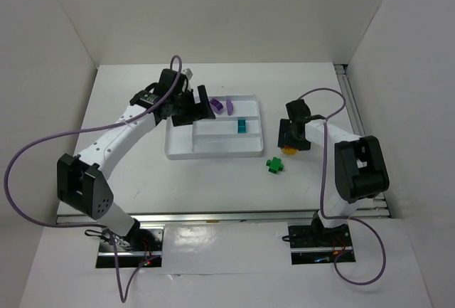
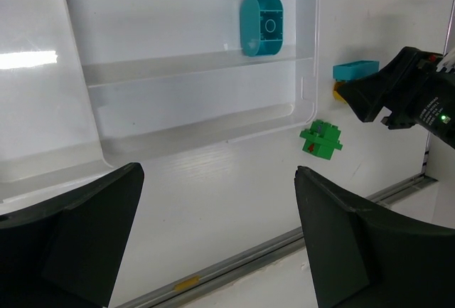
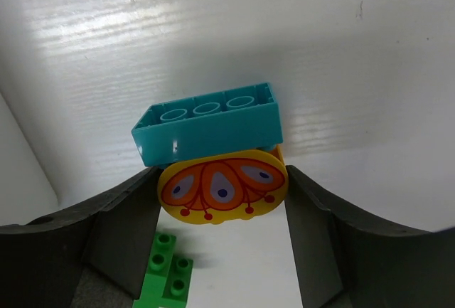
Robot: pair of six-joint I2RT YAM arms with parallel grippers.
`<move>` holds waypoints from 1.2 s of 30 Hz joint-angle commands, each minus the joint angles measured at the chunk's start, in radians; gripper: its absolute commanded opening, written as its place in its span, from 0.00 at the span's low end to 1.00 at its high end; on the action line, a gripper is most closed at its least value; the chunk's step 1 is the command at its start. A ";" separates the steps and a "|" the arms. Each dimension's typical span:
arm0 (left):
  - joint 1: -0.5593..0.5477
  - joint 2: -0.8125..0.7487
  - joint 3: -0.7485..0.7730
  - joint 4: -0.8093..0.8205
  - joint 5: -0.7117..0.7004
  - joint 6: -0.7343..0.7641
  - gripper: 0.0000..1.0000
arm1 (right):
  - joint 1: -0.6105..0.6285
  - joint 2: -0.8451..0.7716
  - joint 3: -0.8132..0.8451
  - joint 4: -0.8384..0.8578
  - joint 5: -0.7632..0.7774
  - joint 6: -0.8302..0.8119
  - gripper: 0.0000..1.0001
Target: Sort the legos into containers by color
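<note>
The white tray lies mid-table; its dividers also show in the left wrist view. Two purple legos lie in its far section, and a teal lego lies in the middle one. A green lego lies on the table right of the tray. My right gripper is closing on a yellow-with-red piece with a teal brick stuck on it, right of the tray. My left gripper is open and empty over the tray's left part.
White walls stand on three sides of the table. A metal rail runs along the table's near edge. My right arm's gripper body shows dark in the left wrist view, just right of the green lego.
</note>
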 commanded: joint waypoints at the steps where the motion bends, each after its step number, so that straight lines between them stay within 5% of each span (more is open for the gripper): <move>1: -0.005 0.019 0.050 -0.022 0.002 0.030 1.00 | 0.005 0.031 0.027 0.075 0.001 -0.019 0.71; 4: -0.005 0.029 0.061 -0.022 0.011 0.041 1.00 | 0.005 0.040 0.027 0.095 0.001 -0.029 0.71; 9: -0.014 0.079 0.116 -0.042 0.032 0.062 1.00 | 0.014 -0.021 0.009 0.121 -0.035 -0.029 0.48; 11: -0.014 0.104 0.159 -0.051 0.060 0.090 1.00 | 0.024 -0.072 0.000 0.121 -0.058 -0.017 0.48; 14: -0.014 0.179 0.225 -0.095 0.179 0.122 0.84 | 0.065 -0.177 -0.025 0.121 -0.138 -0.017 0.48; 23: -0.060 0.286 0.306 -0.086 0.331 0.234 0.89 | 0.178 -0.442 -0.035 0.146 -0.322 -0.077 0.48; 36: -0.079 0.225 0.131 0.225 0.480 0.138 0.92 | 0.270 -0.419 0.060 0.086 -0.336 -0.146 0.50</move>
